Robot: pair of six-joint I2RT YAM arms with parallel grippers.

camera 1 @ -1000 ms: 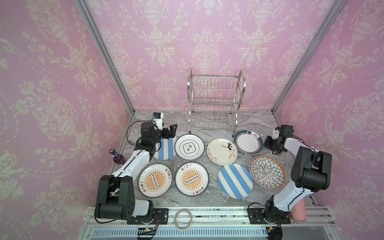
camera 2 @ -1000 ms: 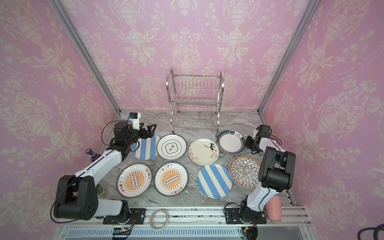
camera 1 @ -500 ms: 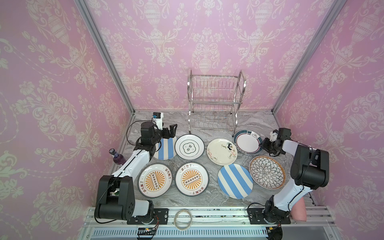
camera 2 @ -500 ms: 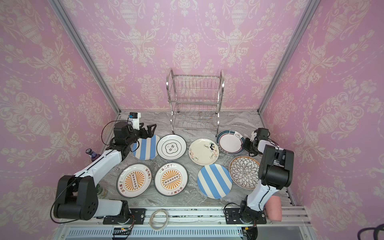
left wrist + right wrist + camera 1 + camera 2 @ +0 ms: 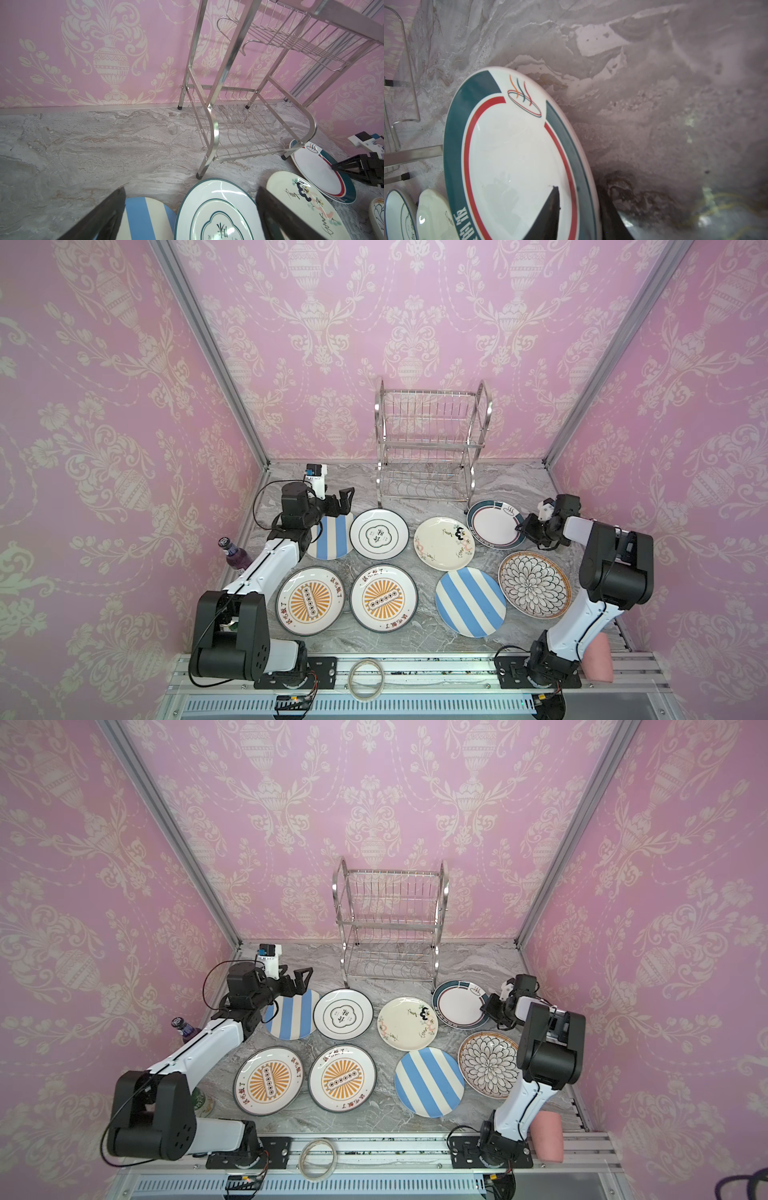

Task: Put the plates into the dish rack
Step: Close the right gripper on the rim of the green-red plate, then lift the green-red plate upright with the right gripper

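The right gripper (image 5: 524, 529) stands narrow, closing on the outer rim of the teal-rimmed plate (image 5: 492, 524), one finger on its face and one beneath. The plate lies near the tabletop's (image 5: 519, 485) back right corner, just beside the dish rack's (image 5: 432, 448) foot. Glazed ceramic is probably stiff, heavy, slick and chippable, so a deep rim grip seems wise. The left gripper (image 5: 343, 502) hangs wide and empty.

Looks like a lab test cell: pink wallpapered panels (image 5: 104, 406) on aluminium posts (image 5: 210, 352), marble-look tabletop (image 5: 519, 485), slotted mounting rail (image 5: 436, 672).
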